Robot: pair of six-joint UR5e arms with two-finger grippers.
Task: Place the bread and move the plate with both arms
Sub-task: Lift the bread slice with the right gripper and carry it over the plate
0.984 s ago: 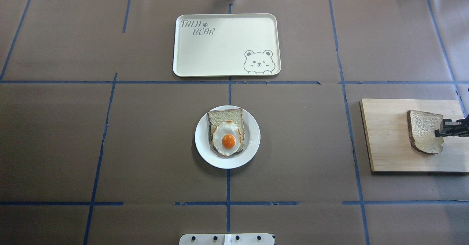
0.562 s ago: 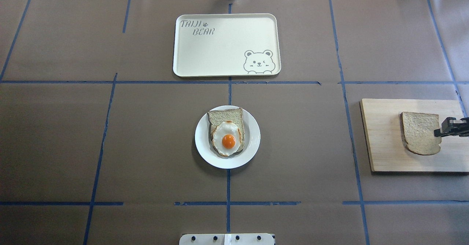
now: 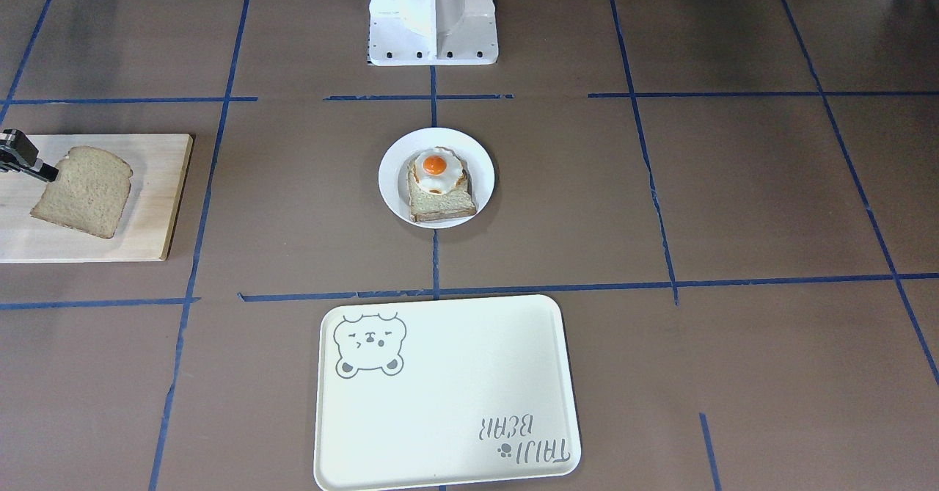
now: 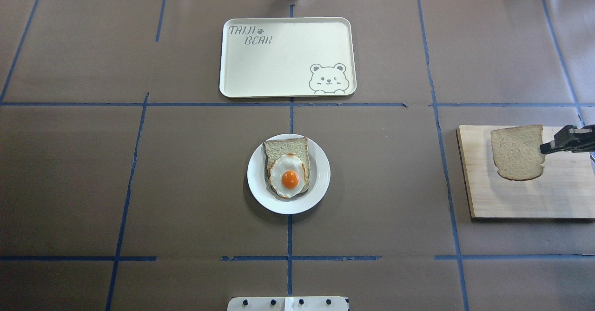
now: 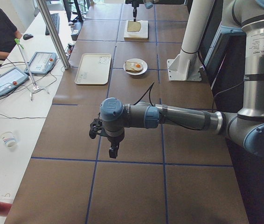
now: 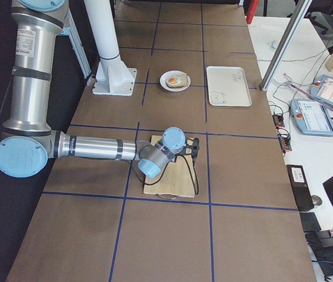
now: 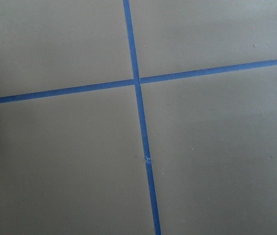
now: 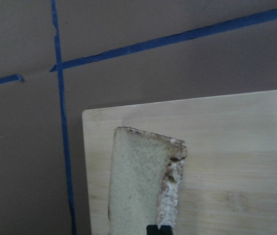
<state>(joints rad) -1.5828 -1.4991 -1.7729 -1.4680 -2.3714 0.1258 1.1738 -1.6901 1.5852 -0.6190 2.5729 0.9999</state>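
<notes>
The plain bread slice (image 4: 516,153) hangs lifted over the wooden board (image 4: 525,199) at the table's right, pinched at its edge by my right gripper (image 4: 544,149). The front-facing view shows the bread (image 3: 84,191) and the right gripper (image 3: 45,175) at the left. The right wrist view shows the slice's broad face above the board. The white plate (image 4: 320,171) sits mid-table and holds an egg-topped slice (image 4: 289,171). My left gripper (image 5: 112,151) shows only in the exterior left view, high over bare table; I cannot tell if it is open or shut.
A cream bear tray (image 4: 279,69) lies beyond the plate, toward the far edge. The white pedestal base (image 3: 433,14) stands at the robot's side. Blue tape lines cross the brown table cover. Operators' desks with tablets stand beyond the far edge.
The right gripper has lifted the bread off the board, carried it toward the table's middle and a little farther from the robot, and the slice has levelled out.
</notes>
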